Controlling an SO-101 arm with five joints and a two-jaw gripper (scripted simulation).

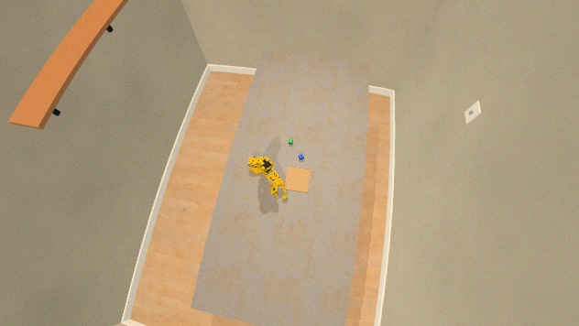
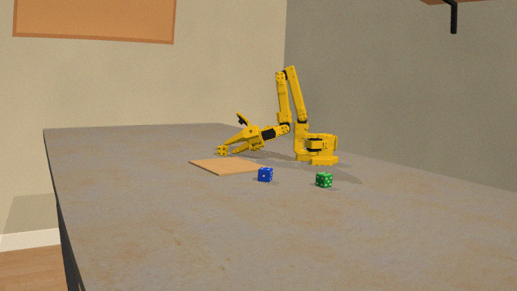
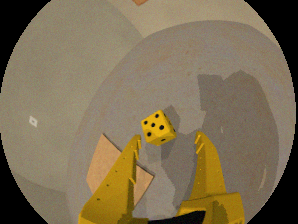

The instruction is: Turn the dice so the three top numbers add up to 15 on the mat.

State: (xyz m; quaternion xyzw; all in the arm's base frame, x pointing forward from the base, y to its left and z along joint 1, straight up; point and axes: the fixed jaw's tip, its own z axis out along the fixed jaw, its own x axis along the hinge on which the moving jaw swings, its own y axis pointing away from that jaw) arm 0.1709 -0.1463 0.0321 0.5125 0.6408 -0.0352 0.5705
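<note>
Just ahead of the fingertips: the yellow die point(image 1: 285, 197) point(image 2: 222, 150) point(image 3: 158, 126), on the table and off the mat; from the wrist view it lies forward of the gap, nearer the left-hand finger in that picture.
Gripper point(image 1: 280, 194) point(image 2: 230, 148) point(image 3: 169, 136): fingers parted, nothing gripped; I judge the gap wide enough to take the die.
Yellow die's faces: five pips on what I take to be its top; its sides are skewed to my fingers, so pads closing now would, I think, meet corners rather than flats.
Mat point(image 1: 298, 179) point(image 2: 225, 166) point(image 3: 107, 162): beside the gripper, to the left in the wrist view; none of the three dice is on it.
Blue die point(image 1: 300, 157) point(image 2: 265, 174) and green die point(image 1: 290, 142) point(image 2: 324, 180): on the table beyond the mat's other end from the yellow one; blue is nearer the mat, green farther out; I can't settle their top numbers.
Next move: I'd square the wrist to the die, shift toward its side and ease forward before closing; the risk is the nearer fingertip nudging it away; the sum still needs checking once all three are readable.
</note>
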